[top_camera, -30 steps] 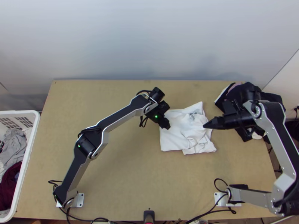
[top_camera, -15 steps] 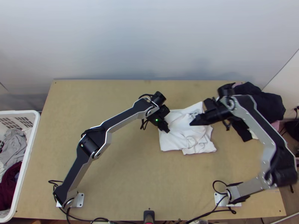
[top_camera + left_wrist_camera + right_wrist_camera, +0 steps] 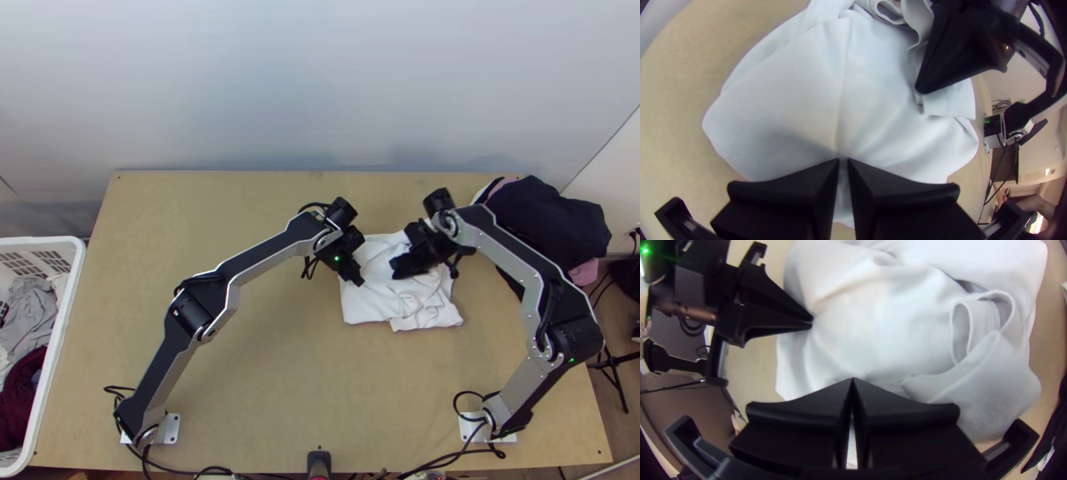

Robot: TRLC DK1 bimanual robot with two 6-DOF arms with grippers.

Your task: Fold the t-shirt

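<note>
Top view: a big desk [image 3: 240, 392] made of light brown wood has a plain, pale wall [image 3: 280, 80] behind it. Two metal plates hold the arms down at the near edge, with black wires [image 3: 200, 470] running along there. Past the left edge is a white basket [image 3: 58, 344] with holes in its side and grey and dark red clothes in it. At the far right corner is a heap of dark clothes [image 3: 552, 220], with a bit of pink cloth [image 3: 586, 272] poking out. Wood floor [image 3: 630, 392] and a black stand [image 3: 612, 364] show past the right edge. The white t-shirt [image 3: 372, 302] lies on the desk, right of the middle, folded up, flatter on its left side and crumpled on its right. The left hand [image 3: 357, 280] is at its left side, and the right hand [image 3: 395, 269] is over its middle.

Left wrist view: the left hand [image 3: 843, 161] is pinched on the t-shirt, and creases run out from its tips. Round the cloth is smooth, bare wood. Off to the side, the room has small bright lights [image 3: 1047, 171].

Right wrist view: the right hand [image 3: 852, 379] has its tips together, over the t-shirt. Loopy folds sit near one side of the cloth.
</note>
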